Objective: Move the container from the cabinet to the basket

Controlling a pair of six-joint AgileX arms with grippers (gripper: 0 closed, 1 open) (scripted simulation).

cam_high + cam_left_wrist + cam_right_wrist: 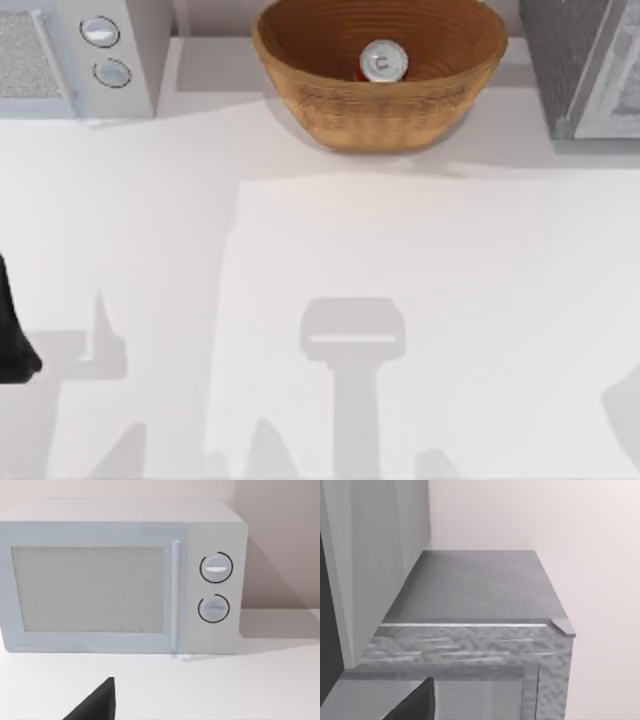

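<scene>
Top view: the basket [380, 75] stood at the back edge of the bench [420, 300], about midway along it, its wide rim open upward. The can [383, 62] stood upright inside the basket, its silver lid facing up and a sliver of red side showing below the lid. It rested on the basket's floor, slightly toward the back wall of the bowl, and no gripper touched it. A microwave [75, 55] occupied the back left corner of the bench, two round knobs showing on its front. The grey cabinet [580, 65] occupied the back right corner.

My left arm [12, 335] appeared as a dark shape at the left edge of the bench, toward the front, well apart from the basket. Whether its gripper was released or clenched could not be told.

Left wrist view: the microwave [120, 577] faced the camera with its door closed, handle upright and both knobs beside the door. A dark finger [95, 705] of my left gripper jutted in above the bench.

Right wrist view: the cabinet [475, 610] lay close ahead, and one dark finger [415, 705] of my right gripper showed before it; released or clenched, I could not tell
</scene>
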